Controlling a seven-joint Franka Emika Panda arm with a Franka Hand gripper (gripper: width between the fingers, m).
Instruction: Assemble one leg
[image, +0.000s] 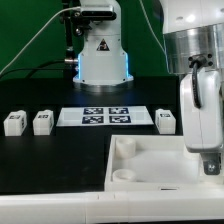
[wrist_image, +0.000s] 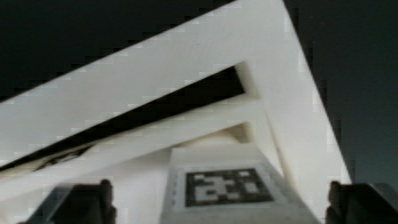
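Note:
In the wrist view a white leg (wrist_image: 228, 186) with a black-and-white tag lies between my gripper's (wrist_image: 222, 208) two dark fingers (wrist_image: 82, 202), which stand wide apart, clear of it on both sides. The gripper is open. In the exterior view the gripper (image: 208, 163) hangs low at the right, by the right end of the large white tray-like part (image: 150, 165); the leg under it is hidden by the arm. Three more legs stand on the black table: two at the left (image: 13, 122) (image: 42, 121) and one right of the middle (image: 165, 120).
The marker board (image: 100, 116) lies between the legs. The arm's base (image: 100, 55) stands behind it, with cables at the far left. In the wrist view the tray-like part's (wrist_image: 196, 70) wall runs diagonally just past the leg.

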